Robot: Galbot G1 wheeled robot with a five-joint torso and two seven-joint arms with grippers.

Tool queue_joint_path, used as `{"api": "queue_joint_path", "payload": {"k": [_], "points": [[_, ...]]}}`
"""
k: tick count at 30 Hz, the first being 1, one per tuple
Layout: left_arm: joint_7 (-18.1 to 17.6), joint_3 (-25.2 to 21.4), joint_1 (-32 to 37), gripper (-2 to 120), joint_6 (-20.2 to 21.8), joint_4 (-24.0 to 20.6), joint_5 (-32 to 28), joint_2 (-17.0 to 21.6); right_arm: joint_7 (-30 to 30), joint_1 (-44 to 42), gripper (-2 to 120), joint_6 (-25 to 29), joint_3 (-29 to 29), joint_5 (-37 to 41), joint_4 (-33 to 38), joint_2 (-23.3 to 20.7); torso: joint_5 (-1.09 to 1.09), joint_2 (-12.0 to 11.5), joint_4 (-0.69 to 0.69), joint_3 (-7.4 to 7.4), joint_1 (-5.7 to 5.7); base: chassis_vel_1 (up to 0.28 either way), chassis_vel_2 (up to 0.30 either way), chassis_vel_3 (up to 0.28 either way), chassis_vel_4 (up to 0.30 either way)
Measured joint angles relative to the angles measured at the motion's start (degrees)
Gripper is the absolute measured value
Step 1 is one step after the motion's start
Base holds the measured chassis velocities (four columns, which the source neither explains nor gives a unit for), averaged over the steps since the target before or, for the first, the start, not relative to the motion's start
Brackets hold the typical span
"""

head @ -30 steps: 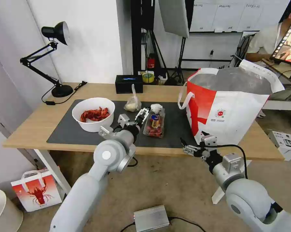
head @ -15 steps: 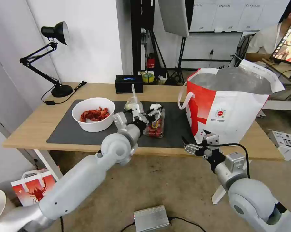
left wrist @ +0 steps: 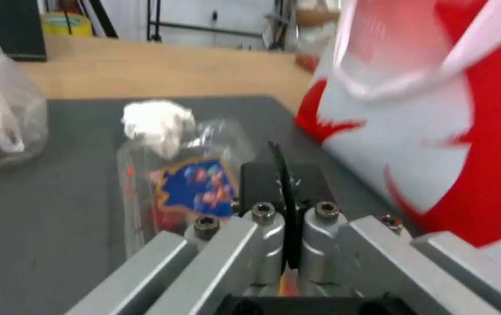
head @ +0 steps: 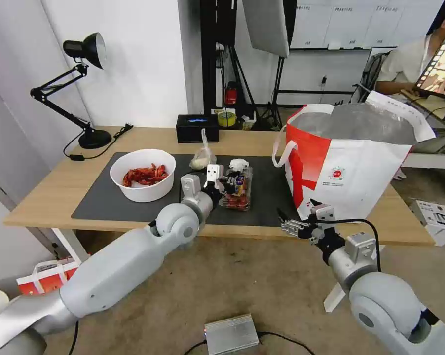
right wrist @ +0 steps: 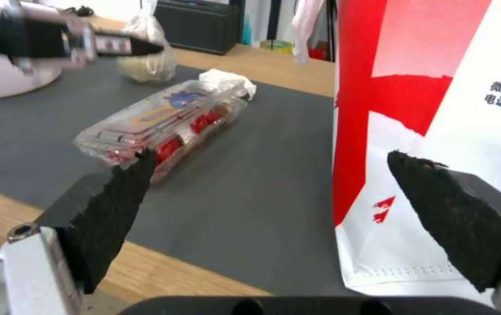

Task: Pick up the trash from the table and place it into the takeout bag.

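Studio-like lab: light stands (head: pixel 281 74), whiteboards (head: pixel 341 24)

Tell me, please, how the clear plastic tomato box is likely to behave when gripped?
The clear plastic box looks thin-walled, so it will probably flex under squeezing. Its glossy lid may be slippery. The loose tomatoes inside could shift and tilt it.

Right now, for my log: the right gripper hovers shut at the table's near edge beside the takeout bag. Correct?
Not quite. The right gripper is open, its pads wide apart in the right wrist view. It does hover at the table's near edge beside the takeout bag.
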Motion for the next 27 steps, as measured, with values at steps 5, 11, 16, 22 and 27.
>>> {"api": "queue_joint_path", "payload": {"k": [5,11,16,22,27], "points": [[1.7,3.4,-2.6,0,3.3,2.0,0.8,1.3,0.0,0.0,100,0.0,0.0,0.0,0.0,-0.1,0.0,0.0,0.0,0.0,0.0,0.0,0.0,0.0,0.0],[2.8,5.2,-4.5,0,5.5,2.8,1.6,2.0,0.4,0.1,100,-0.1,0.0,1.8,0.0,-0.1,0.0,0.0,0.01,0.0,0.0,0.0,0.0,0.0,0.0],[3.0,6.1,-5.2,0,5.8,3.4,2.0,2.0,1.6,0.6,100,-0.3,0.0,7.1,0.1,0.0,0.0,0.0,0.0,0.0,0.0,0.0,0.0,0.0,0.0],[3.0,6.3,-5.1,0,6.6,3.5,2.3,2.0,4.3,1.6,100,-0.7,0.7,18.4,0.8,-0.1,0.0,0.0,0.0,0.0,0.0,0.0,0.0,0.0,0.0],[3.2,6.3,-4.6,0,6.7,3.0,2.3,2.4,5.6,2.9,100,-0.7,1.1,25.9,1.1,-0.1,0.0,0.0,0.01,0.0,0.0,0.0,0.0,0.0,0.0]]}}
